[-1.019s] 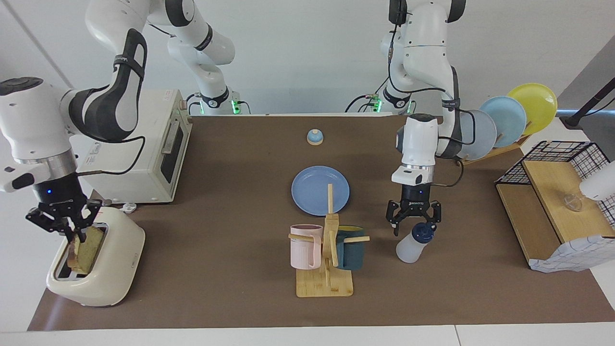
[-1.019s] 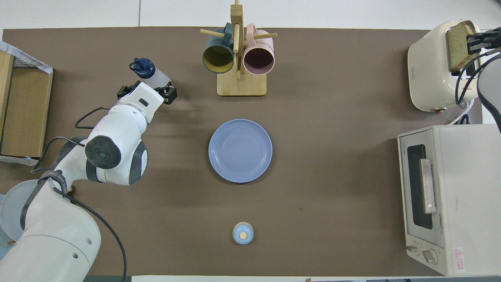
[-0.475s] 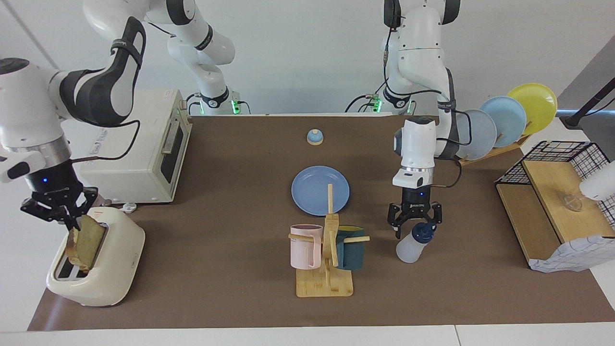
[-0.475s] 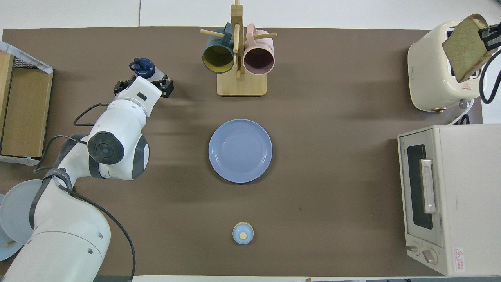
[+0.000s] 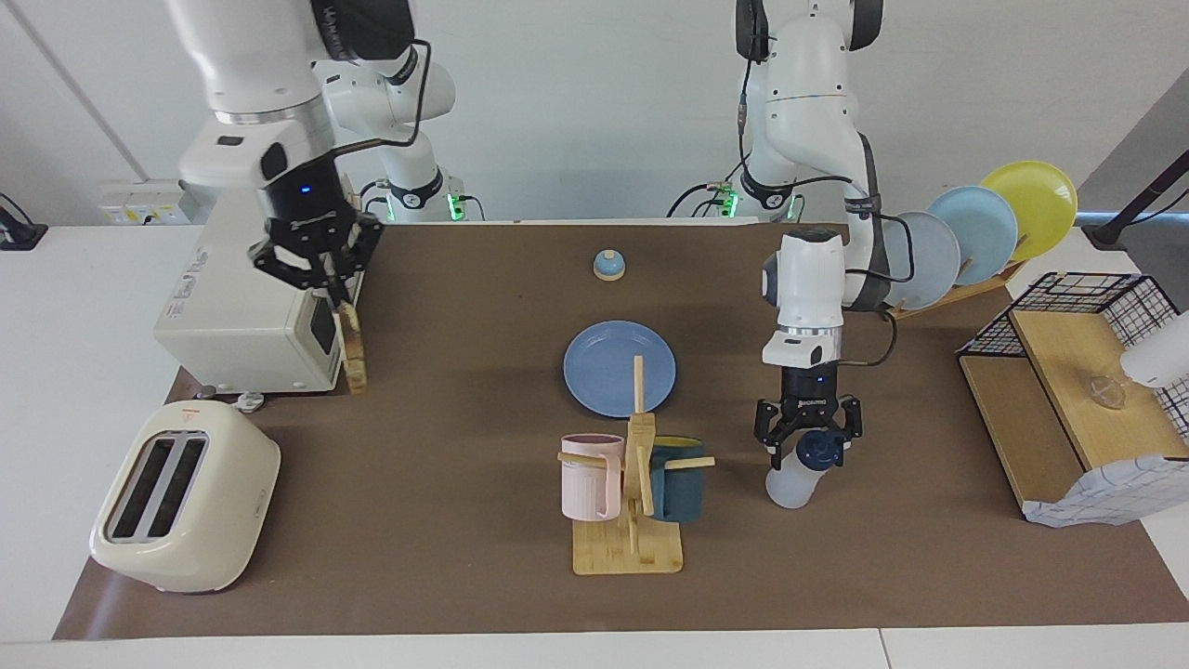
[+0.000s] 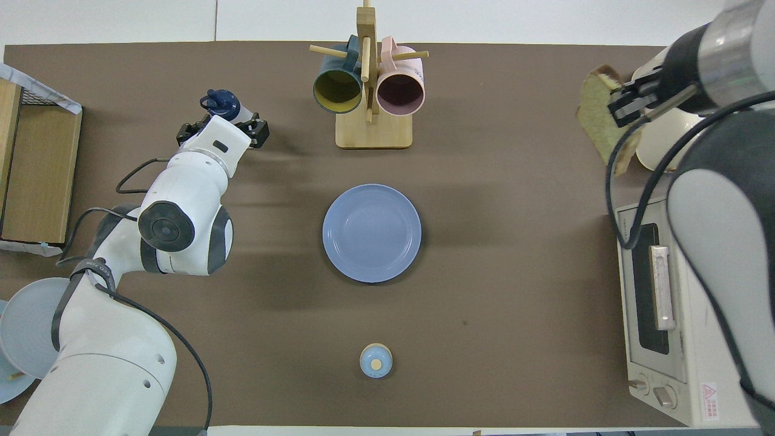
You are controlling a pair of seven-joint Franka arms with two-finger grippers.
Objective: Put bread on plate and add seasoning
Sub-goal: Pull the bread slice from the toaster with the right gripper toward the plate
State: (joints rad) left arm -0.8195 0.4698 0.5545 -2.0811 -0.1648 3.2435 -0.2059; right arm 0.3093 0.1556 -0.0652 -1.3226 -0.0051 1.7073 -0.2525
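Two arms are working over the brown table in the facing view. The right gripper (image 5: 327, 290) is hanging in the air in front of the toaster oven (image 5: 251, 316), pinching the top edge of the bread (image 5: 352, 347), which is dangling edge-on toward this camera, so its lower end may or may not be clear of the table. The toaster (image 5: 186, 497) is sitting toward the right arm's end of the table with both slots showing dark. The left gripper (image 5: 806, 444) is pointing down around the seasoning (image 5: 799, 472); its fingers are standing spread on either side of the dark cap, and whether they are touching the bottle is hard to say from here. The plate (image 5: 606, 358) is lying flat near the middle of the table, with the mug rack (image 5: 632, 497) standing beside it, farther from the robots, and the bell (image 5: 608, 265) sitting nearer to them.

Moving to the overhead view, the bread (image 6: 599, 115) is showing its speckled face next to the toaster's edge, clamped by the right gripper (image 6: 626, 104). The left gripper (image 6: 223, 128) is hanging over the bottle's body, with the seasoning (image 6: 224, 106) cap sticking out past it. The plate (image 6: 372, 233) is lying bare between the mug rack (image 6: 369, 91) and the bell (image 6: 375, 361).
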